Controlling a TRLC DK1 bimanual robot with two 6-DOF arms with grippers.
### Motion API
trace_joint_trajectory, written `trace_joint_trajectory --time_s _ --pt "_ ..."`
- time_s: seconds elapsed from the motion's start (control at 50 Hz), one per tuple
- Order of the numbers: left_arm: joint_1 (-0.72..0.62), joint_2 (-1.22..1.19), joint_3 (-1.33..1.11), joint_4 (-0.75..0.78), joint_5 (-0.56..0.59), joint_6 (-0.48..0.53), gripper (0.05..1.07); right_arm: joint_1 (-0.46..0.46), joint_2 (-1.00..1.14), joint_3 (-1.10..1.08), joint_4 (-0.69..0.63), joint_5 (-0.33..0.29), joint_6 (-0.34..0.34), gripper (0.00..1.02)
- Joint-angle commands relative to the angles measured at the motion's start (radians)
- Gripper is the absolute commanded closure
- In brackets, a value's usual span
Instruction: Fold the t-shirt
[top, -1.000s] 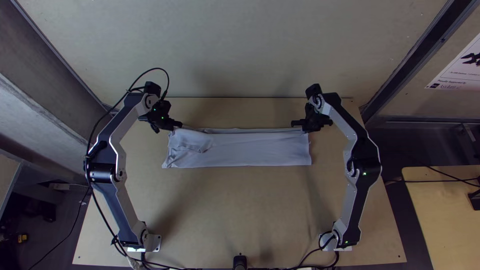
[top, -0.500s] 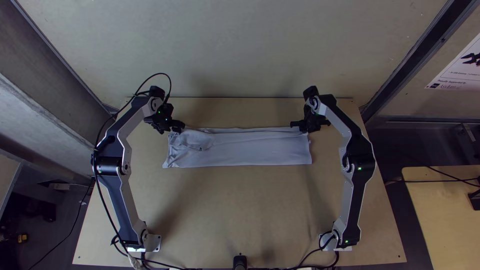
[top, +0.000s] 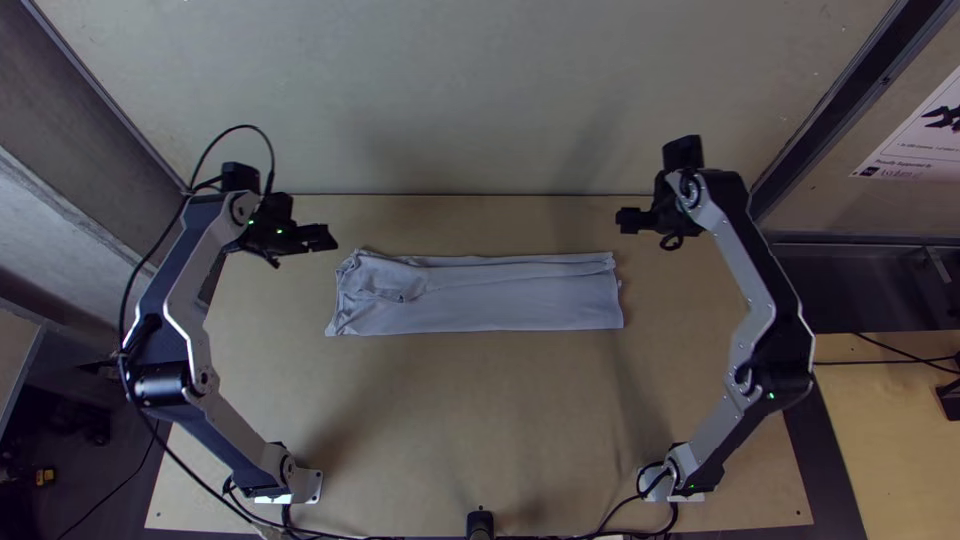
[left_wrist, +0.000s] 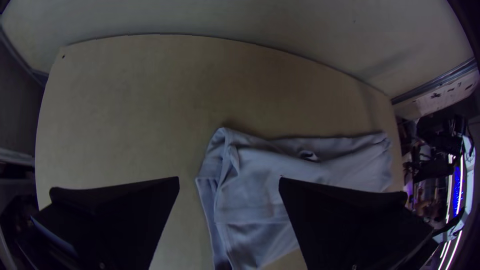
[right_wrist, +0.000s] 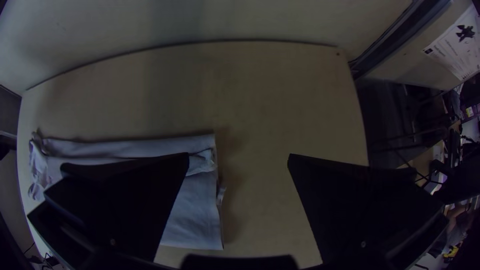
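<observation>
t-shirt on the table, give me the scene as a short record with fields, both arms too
item: t-shirt, pale
surface: light wooden table
layout: folded into a long strip running left to right in the top view
wrinkles: a small bunched patch near its left end; the rest mostly flat
left tool: open, off the cloth, near its left end
right tool: open, off the cloth, beyond its right end
held: nothing

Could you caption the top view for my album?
Long folded pale grey cloth on a light wooden table, between two robot arms.
</observation>
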Motion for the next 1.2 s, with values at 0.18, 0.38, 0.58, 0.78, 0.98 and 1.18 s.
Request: trace_joint_trajectory --time_s 0.18,0.38,0.58,0.78,0.98,1.18 --pt "0.139 -0.110 -0.222 -0.022 0.199 0.027 0.09 -0.055 -0.172 -0.058 -0.022 0.009 0.040 0.03" --pt "0.228 -0.110 -0.328 -0.025 0.335 0.088 0.09 -0.062 -0.290 -0.141 -0.051 -0.002 0.081 0.03" --pt "0.258 -0.037 -0.351 0.008 0.383 0.087 0.09 -0.072 -0.392 -0.208 -0.050 -0.014 0.107 0.03" --pt "0.263 0.028 -0.383 0.052 0.411 0.091 0.09 -0.099 -0.454 -0.218 -0.050 -0.034 0.132 0.03" --pt "0.248 0.072 -0.406 0.084 0.414 0.073 0.09 -0.112 -0.491 -0.245 -0.050 -0.049 0.143 0.03" --pt "0.179 0.092 -0.440 0.141 0.420 0.016 0.09 -0.102 -0.502 -0.270 -0.050 -0.051 0.163 0.03"
